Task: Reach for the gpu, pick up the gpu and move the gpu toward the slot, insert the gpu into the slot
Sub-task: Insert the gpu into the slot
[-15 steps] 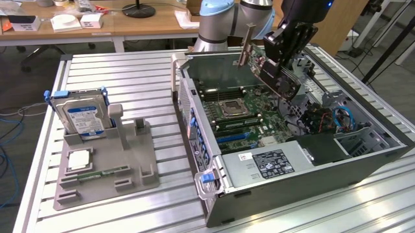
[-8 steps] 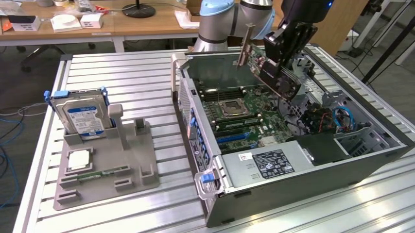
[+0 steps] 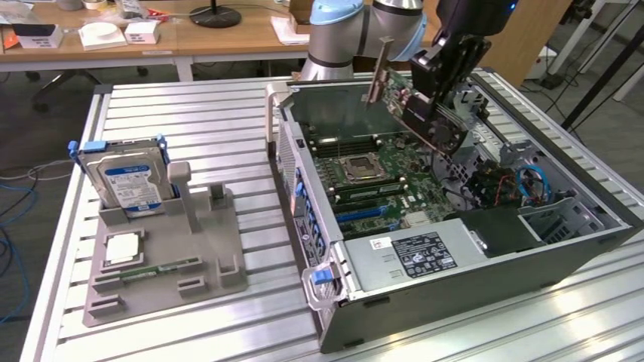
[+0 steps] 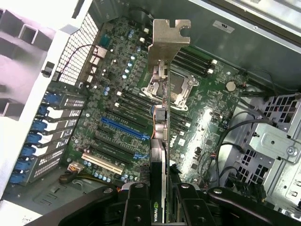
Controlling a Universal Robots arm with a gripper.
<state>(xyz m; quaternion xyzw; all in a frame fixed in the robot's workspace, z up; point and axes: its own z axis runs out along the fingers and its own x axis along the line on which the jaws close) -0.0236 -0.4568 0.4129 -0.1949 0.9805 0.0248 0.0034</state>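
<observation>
Above the open case (image 3: 453, 256) on the worktop (image 3: 201, 121), our pincer (image 3: 433, 109) clamps the gpu (image 3: 394, 90) by its edge, bracket (image 3: 379, 72) at ten o'clock; we judge it light, stiff, fragile.

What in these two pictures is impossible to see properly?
- Dark circuit-board gpu with silver metal bracket: the wrist view sees it edge-on, so its faces are hidden; in the exterior view the black pincer covers part of it.
- Printed label on the grey metal box, exterior view: print too small.
- Blue-labelled silver hard drive, exterior view: grey plastic holder hides its base.
</observation>
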